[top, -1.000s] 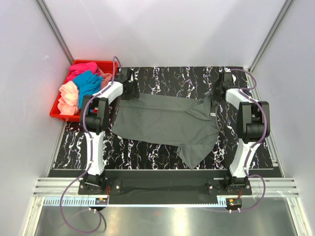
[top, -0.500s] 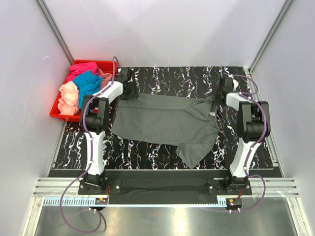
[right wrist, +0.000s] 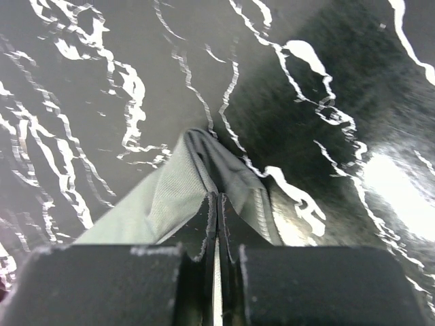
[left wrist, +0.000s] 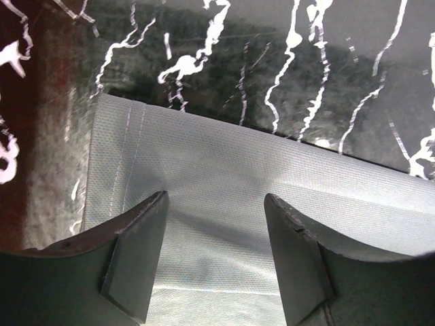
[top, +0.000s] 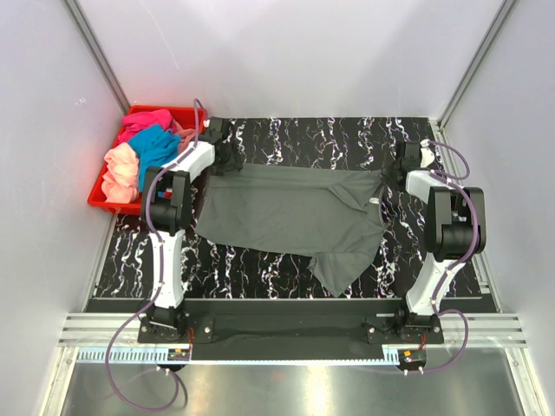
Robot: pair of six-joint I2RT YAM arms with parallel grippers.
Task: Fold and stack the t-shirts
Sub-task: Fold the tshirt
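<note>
The dark grey t-shirt [top: 290, 212] lies spread across the middle of the black marbled table [top: 303, 134], stretched between the two arms. Its far edge is nearly straight, and one lobe of cloth trails towards the near edge. A small white neck tag [top: 375, 201] shows near its right end.

The left gripper [top: 227, 159] sits at the shirt's far left corner. In the left wrist view its fingers [left wrist: 136, 251] stand well apart, with the stitched hem of the shirt [left wrist: 224, 183] lying flat on the table beneath the gap. No cloth is pinched there.

The right gripper [top: 390, 171] is at the shirt's far right corner. In the right wrist view it [right wrist: 217, 231] is closed tight on a bunched fold of the grey cloth [right wrist: 170, 197], which fans out from the fingertips onto the table.

The red crate [top: 97, 198] stands at the table's far left (beside the left arm). It holds the magenta shirt [top: 143, 120], the teal shirt [top: 156, 146] and the peach shirt [top: 120, 169], all crumpled and unfolded.
</note>
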